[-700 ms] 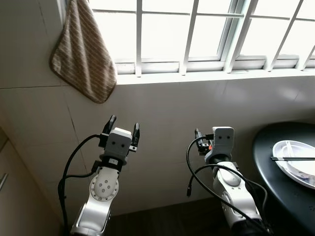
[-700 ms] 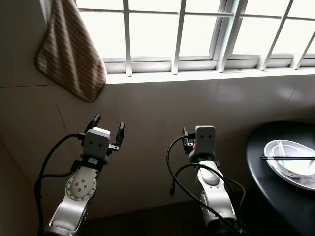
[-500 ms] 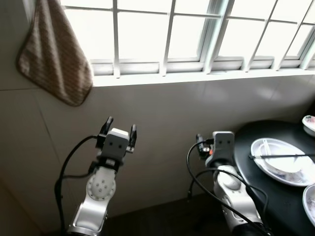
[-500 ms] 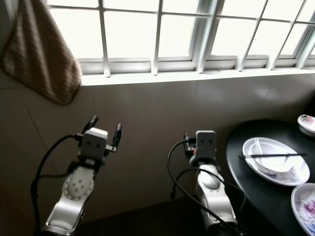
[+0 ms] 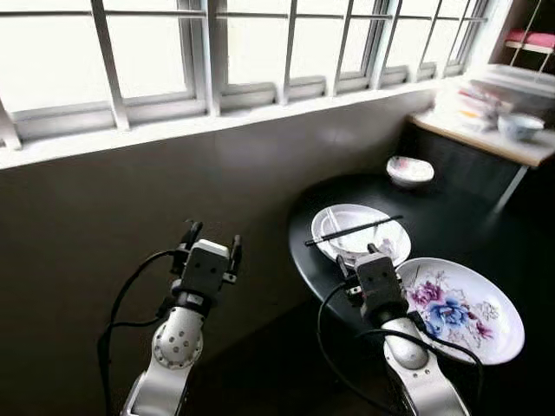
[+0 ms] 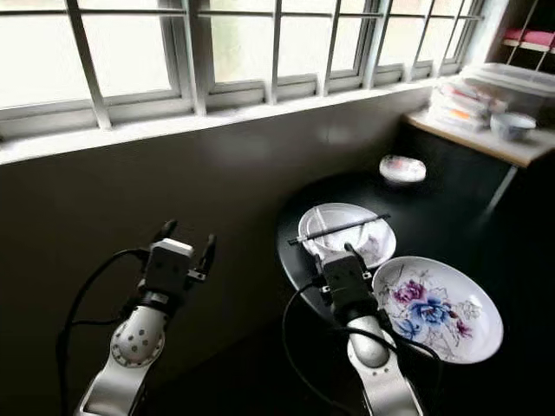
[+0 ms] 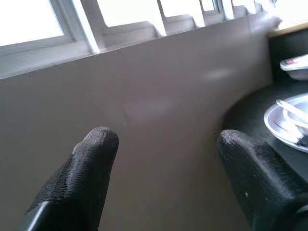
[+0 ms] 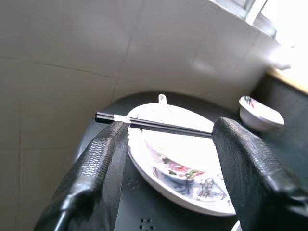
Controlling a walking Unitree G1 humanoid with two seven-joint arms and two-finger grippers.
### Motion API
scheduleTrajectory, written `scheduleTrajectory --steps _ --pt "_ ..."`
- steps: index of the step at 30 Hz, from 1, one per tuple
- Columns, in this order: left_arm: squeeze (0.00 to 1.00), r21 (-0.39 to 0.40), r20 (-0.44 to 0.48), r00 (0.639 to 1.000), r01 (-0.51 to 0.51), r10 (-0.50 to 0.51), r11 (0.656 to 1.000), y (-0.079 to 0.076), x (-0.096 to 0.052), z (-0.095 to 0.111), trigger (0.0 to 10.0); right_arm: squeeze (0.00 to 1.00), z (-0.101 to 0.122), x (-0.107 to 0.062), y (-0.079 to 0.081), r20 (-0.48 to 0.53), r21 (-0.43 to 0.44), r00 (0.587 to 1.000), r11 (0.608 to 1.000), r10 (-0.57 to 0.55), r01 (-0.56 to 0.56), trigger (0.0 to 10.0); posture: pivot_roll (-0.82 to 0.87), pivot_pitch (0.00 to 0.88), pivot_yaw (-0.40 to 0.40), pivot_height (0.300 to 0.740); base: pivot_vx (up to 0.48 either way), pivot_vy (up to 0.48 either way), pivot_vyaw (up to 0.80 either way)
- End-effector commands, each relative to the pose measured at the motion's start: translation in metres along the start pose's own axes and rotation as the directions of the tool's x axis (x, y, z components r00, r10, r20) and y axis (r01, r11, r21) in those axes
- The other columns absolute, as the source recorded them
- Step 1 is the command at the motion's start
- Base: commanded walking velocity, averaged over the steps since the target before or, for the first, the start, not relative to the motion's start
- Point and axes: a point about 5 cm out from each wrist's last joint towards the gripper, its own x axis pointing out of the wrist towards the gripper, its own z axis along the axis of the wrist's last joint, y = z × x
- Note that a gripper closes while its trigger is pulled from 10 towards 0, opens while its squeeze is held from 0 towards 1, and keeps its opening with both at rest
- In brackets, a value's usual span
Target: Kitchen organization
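Nearest you, both arms are raised in front of the camera. Your left gripper [image 5: 211,242] hangs at about 7 o'clock before the dark wall [image 5: 130,199] under the window, fingers spread apart and holding nothing. Your right gripper [image 5: 357,258] stands at about 5 o'clock, at the near edge of the round black table [image 5: 451,217]; in the right wrist view its fingers [image 8: 103,159] are parted and empty, aimed at the dishes. Just right of that gripper, at 4 o'clock, a large flowered plate [image 5: 464,308] lies flat on the table. Just beyond the gripper sits a white plate [image 5: 362,232] with a small dish and a white spoon in it. A pair of black chopsticks [image 5: 354,230] rests across its rim; the long axis runs roughly from 8 o'clock to 2 o'clock, the near end overhanging the rim toward the wall and the far end pointing toward the table's middle. Which end is the tip, you cannot tell. Farther on, at 1 o'clock, a small patterned bowl [image 5: 409,170] stands apart from the plates. Beyond it, a light countertop [image 5: 486,139] carries a bowl [image 5: 520,126] and stacked items too blurred to identify. The barred window [image 5: 173,52] runs along the far wall.
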Motion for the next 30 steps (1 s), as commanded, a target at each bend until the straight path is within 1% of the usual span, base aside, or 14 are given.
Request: scheduleTrajectory --steps 1,3,6,7,9,11,13,14,15,17,19,23,27,30 --pt "0.00 0.004 -0.042 0.999 0.027 -0.027 1.000 -0.003 -0.006 -0.007 10.0 0.00 0.009 -0.001 -0.003 0.054 -0.037 0.999 0.999 -0.005 0.007 10.0 0.01 0.000 -0.032 0.740 0.000 0.000 0.00" --pt "0.00 0.005 -0.066 0.997 0.033 -0.033 0.999 -0.003 -0.010 -0.012 10.0 0.00 0.008 -0.002 -0.003 0.048 -0.039 0.999 0.999 -0.006 0.008 10.0 0.01 0.000 -0.032 0.740 0.000 0.000 -0.40" --pt "0.00 -0.006 -0.205 0.976 0.067 -0.067 0.998 -0.006 -0.031 -0.034 10.0 0.00 0.002 -0.007 -0.002 0.017 -0.051 1.000 0.999 0.009 -0.008 10.0 0.02 0.000 -0.030 0.740 0.000 0.000 -0.73" --pt "0.00 -0.006 -0.205 0.976 0.067 -0.067 0.998 -0.006 -0.031 -0.034 10.0 0.00 0.002 -0.007 -0.002 0.017 -0.051 1.000 0.999 0.009 -0.008 10.0 0.02 0.000 -0.030 0.740 0.000 0.000 -0.58" --pt "0.00 0.001 -0.245 0.965 0.093 -0.090 0.996 -0.010 -0.041 -0.040 10.0 0.00 -0.005 -0.010 0.000 -0.023 -0.053 0.999 0.998 0.042 -0.043 10.0 0.02 0.000 -0.031 0.740 0.000 0.000 -0.21" --pt "0.00 0.000 -0.249 0.964 0.096 -0.093 0.995 -0.011 -0.044 -0.040 10.0 0.00 -0.009 -0.011 0.001 -0.047 -0.055 0.998 0.997 0.044 -0.047 10.0 0.02 0.000 -0.032 0.740 0.000 0.000 0.00" --pt "0.00 -0.005 -0.265 0.960 0.099 -0.096 0.995 -0.011 -0.048 -0.041 10.0 0.00 -0.021 -0.013 -0.002 -0.137 -0.056 0.990 0.998 0.020 -0.028 10.0 0.02 0.000 -0.039 0.740 0.000 0.000 0.00" --pt "0.00 -0.005 -0.265 0.960 0.099 -0.096 0.995 -0.011 -0.048 -0.041 10.0 0.00 -0.021 -0.013 -0.002 -0.137 -0.056 0.990 0.998 0.020 -0.028 10.0 0.02 0.000 -0.039 0.740 0.000 0.000 0.00" --pt "0.00 -0.004 -0.277 0.956 0.100 -0.097 0.995 -0.011 -0.048 -0.043 10.0 0.00 -0.029 -0.015 -0.003 -0.210 -0.019 0.978 1.000 0.014 -0.019 10.0 0.02 0.000 -0.039 0.740 0.000 0.000 0.00" --pt "0.00 -0.001 -0.291 0.952 0.105 -0.100 0.994 -0.012 -0.047 -0.045 10.0 0.00 -0.038 -0.017 -0.001 -0.279 0.023 0.960 1.000 0.021 -0.016 10.0 0.02 0.000 -0.041 0.740 0.000 0.000 0.00" --pt "0.00 0.002 -0.297 0.949 0.106 -0.101 0.994 -0.011 -0.045 -0.046 10.0 0.00 -0.042 -0.017 -0.002 -0.316 0.051 0.948 0.999 0.020 -0.004 10.0 0.02 0.000 -0.043 0.740 0.000 0.000 0.00" --pt "0.00 0.001 -0.291 0.952 0.096 -0.091 0.995 -0.009 -0.040 -0.044 10.0 0.00 -0.047 -0.016 -0.005 -0.369 0.050 0.929 0.999 0.019 0.000 10.0 0.02 0.000 -0.043 0.740 0.000 0.000 0.00" --pt "0.00 -0.001 -0.292 0.952 0.089 -0.086 0.996 -0.009 -0.038 -0.044 10.0 0.00 -0.057 -0.020 -0.006 -0.460 0.050 0.888 0.999 0.013 0.011 10.0 0.02 0.000 -0.045 0.740 0.000 0.000 0.00" --pt "0.00 -0.001 -0.294 0.952 0.089 -0.086 0.996 -0.009 -0.038 -0.044 10.0 0.00 -0.063 -0.023 -0.006 -0.501 0.063 0.865 0.998 0.025 0.007 10.0 0.02 0.000 -0.044 0.740 0.000 0.000 0.00"
